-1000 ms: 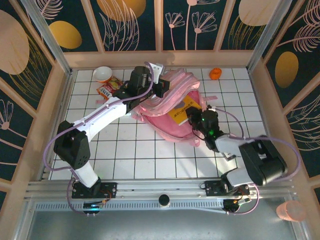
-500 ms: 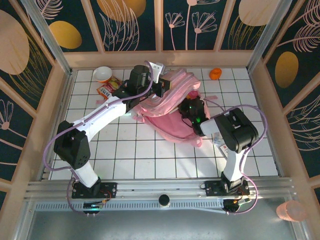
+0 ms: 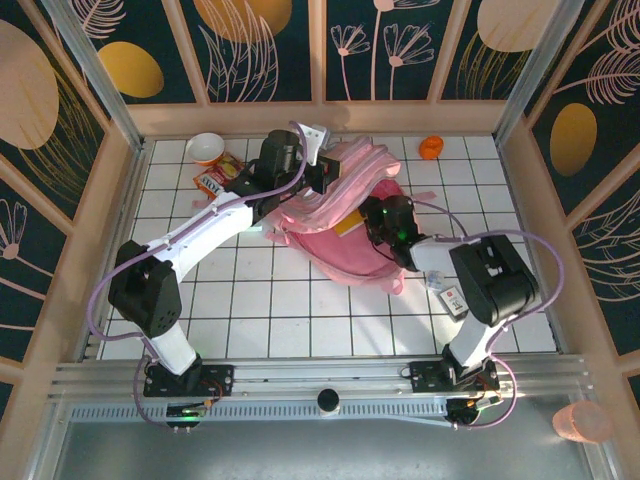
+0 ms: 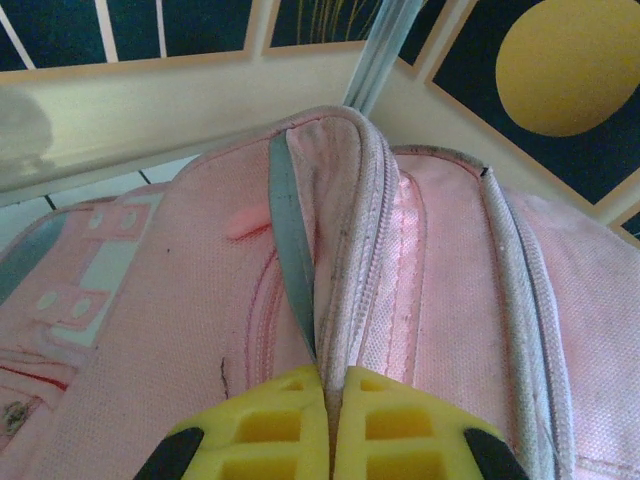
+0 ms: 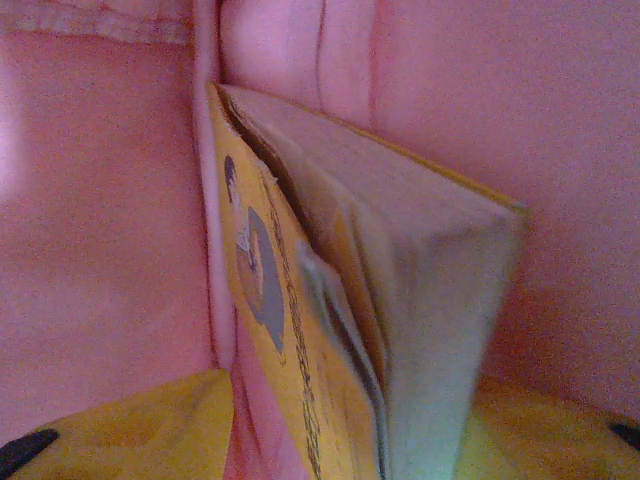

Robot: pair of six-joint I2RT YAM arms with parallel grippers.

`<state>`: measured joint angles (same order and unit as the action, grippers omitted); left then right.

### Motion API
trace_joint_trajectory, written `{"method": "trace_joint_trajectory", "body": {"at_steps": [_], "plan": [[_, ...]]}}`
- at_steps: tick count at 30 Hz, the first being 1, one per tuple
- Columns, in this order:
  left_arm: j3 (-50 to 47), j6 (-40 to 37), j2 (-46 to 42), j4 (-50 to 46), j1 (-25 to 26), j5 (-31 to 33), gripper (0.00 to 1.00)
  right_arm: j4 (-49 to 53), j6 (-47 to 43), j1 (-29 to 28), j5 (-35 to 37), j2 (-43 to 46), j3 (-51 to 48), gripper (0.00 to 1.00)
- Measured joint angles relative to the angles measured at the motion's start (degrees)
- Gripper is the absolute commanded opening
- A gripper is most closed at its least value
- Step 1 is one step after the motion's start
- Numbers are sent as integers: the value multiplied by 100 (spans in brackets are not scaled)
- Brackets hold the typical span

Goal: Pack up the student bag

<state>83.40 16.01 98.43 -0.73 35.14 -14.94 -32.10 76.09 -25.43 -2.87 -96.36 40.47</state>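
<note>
Currently: large soft pink fabric student bag (image 3: 345, 255), slumped from the centre of the white tiled tabletop (image 3: 250, 300) out toward 12 o'clock.
Limp, light cloth, not slippery; likely to fold if pushed, so best taken by its stitched zip rim (image 4: 345, 230). The left hand (image 4: 328, 420) is pinched tight on that rim, arm stretched toward 1 o'clock. The right hand (image 5: 335, 430) straddles a thin yellow paperback book (image 5: 350, 300) against the pink lining, forearm angled toward 10 o'clock.
</note>
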Motion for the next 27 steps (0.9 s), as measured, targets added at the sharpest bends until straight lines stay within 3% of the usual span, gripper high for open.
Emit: {"method": "trace_joint_trajectory", "body": {"at_steps": [9, 18, 27], "plan": [[-31, -339, -2, -52, 0, 153, 0, 1593, -684, 157, -142, 1923, -229, 56], [-776, -1147, -175, 101, 0, -149, 0, 3663, -1322, 219, 481, 4341, -216, 57], [-1871, -2879, 52, 317, 380, -435, 0, 4485, -2173, 358, 885, 5010, -120, 56]]}}
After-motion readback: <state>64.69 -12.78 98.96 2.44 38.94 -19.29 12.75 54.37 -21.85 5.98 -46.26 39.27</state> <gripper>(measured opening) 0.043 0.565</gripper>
